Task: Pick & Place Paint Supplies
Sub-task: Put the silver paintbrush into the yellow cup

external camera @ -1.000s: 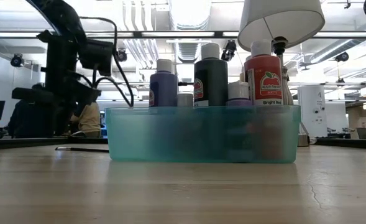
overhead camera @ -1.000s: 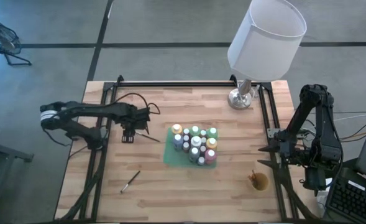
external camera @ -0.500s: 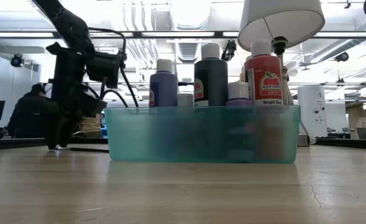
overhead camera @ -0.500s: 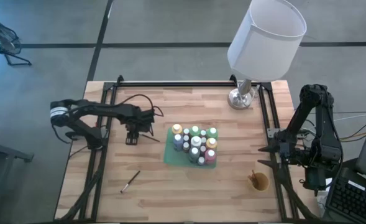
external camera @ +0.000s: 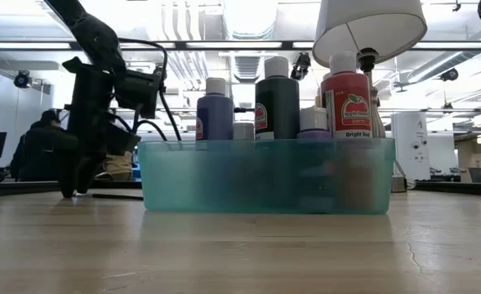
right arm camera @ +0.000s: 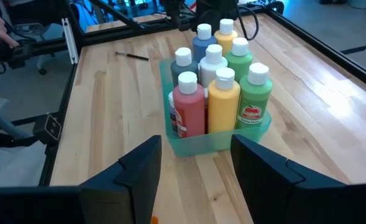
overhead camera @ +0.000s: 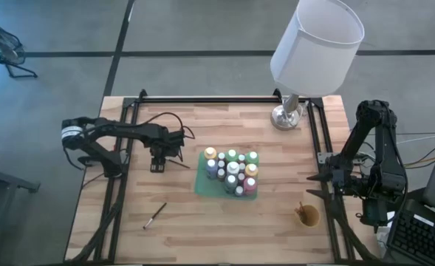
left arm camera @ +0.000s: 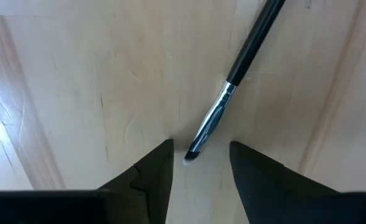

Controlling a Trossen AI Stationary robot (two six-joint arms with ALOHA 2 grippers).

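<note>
A thin dark-handled brush [left arm camera: 245, 56] lies flat on the wooden table, left of the teal tub [overhead camera: 202, 181]. My left gripper [left arm camera: 198, 152] points straight down over the brush's bristle tip [left arm camera: 191, 155], open, one finger on either side and just above the wood [external camera: 73, 193]. Several pale-capped paint bottles [overhead camera: 232, 171] stand upright in the tub. A second brush [overhead camera: 155, 215] lies nearer the front left. My right gripper [right arm camera: 196, 146] hangs open and empty at the table's right edge, facing the tub.
A lamp with a white shade [overhead camera: 317, 48] stands on its metal base [overhead camera: 285, 117] at the far right. A small tan cup [overhead camera: 306, 215] sits near the front right. Black frame rails [overhead camera: 128, 125] run along the table's left and right sides.
My left gripper has come down toward the table and a little toward the tub, staying pointed down, and now stands low over the brush's bristle end. The brush and bottles have stayed where they were.
</note>
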